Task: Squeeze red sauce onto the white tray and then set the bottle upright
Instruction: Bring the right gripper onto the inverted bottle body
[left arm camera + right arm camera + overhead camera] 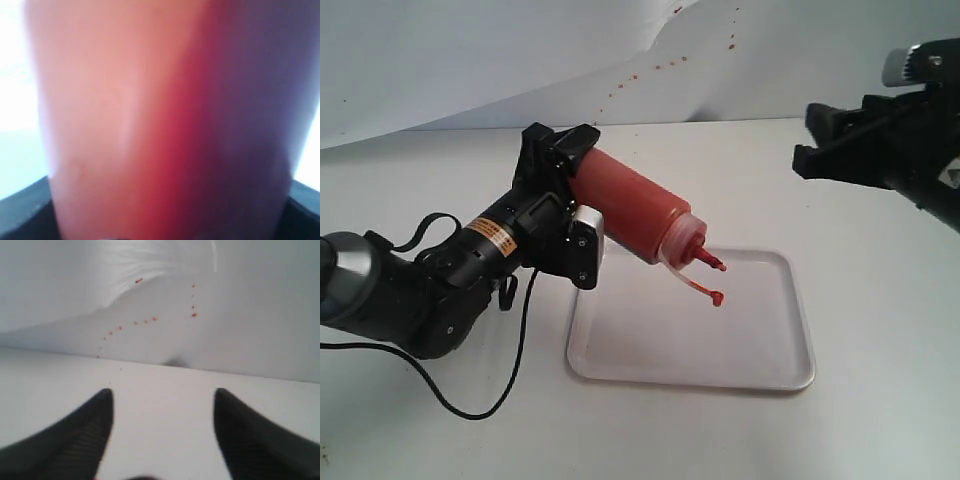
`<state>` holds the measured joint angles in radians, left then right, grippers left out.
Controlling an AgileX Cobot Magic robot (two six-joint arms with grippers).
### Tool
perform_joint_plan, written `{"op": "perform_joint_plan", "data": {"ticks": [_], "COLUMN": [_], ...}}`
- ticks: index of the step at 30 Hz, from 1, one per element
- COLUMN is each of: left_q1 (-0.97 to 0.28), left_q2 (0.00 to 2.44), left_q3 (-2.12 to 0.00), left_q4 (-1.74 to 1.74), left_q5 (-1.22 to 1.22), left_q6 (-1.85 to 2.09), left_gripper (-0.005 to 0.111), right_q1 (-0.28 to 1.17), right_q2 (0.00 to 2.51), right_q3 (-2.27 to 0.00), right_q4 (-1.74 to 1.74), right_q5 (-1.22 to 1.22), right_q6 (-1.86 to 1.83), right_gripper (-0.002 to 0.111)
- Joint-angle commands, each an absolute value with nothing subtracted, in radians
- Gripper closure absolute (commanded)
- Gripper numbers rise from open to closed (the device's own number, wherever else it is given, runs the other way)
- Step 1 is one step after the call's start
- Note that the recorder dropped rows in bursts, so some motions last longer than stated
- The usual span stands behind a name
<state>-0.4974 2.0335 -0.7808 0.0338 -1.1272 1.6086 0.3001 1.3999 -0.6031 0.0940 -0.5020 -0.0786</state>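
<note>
At 9 o'clock in the exterior view the black left hand (572, 205) is clamped across the lower body of the translucent cylindrical plastic squeeze bottle (632, 205), one finger above and one below. The left wrist view shows only a blurred reddish wall of that squeeze bottle (150, 125) pressed close to the lens. The bottle is lifted off the white desk (440, 430) and tipped, with its red pointed nozzle (706, 258) aimed toward 4 o'clock over the far edge of the glossy flat rectangular white tray (790, 372). Its small tethered red cap (717, 297) dangles just under the tip. Dark red sauce (620, 190) fills most of the body, so it is probably moderately heavy, with the load sliding toward the nozzle. The wall looks soft and smooth, so a mid-body hold should both squeeze out sauce and keep the bottle from slipping, whereas the paler collar seems too stiff to squeeze. No blob can be made out on the tray. Small red-brown spots (650, 70) mark the white backdrop (470, 60) at 12 o'clock. At 2 o'clock the black right hand (810, 138) hangs well apart from the tray with its fingers spread and nothing between them, as the right wrist view confirms (163, 395).
</note>
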Motion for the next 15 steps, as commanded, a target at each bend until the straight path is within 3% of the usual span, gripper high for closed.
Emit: {"op": "perform_joint_plan", "data": {"ticks": [1,2,8,15], "left_q1": [-0.505,-0.505,-0.505,-0.505], "left_q2": [2.012,2.012,2.012,2.012], "left_q3": [-0.783,-0.783,-0.783,-0.785], "left_q4": [-0.008,-0.010,-0.066,-0.070], "left_q5": [-1.215,-1.221,-1.221,-1.221], "left_q6": [1.678,1.694,1.827,1.844], "left_gripper": [0.107,0.107,0.107,0.107], "right_q1": [0.303,0.307,0.381,0.457], "right_q2": [1.470,1.488,1.529,1.558], "right_q3": [-0.719,-0.743,-0.877,-1.171], "right_q4": [0.059,0.041,-0.017,0.057], "right_q5": [-0.303,-0.262,-0.064,0.415], "right_q6": [-0.075,-0.075,-0.084,-0.198], "right_gripper": [0.012,0.002,0.003,0.003]}}
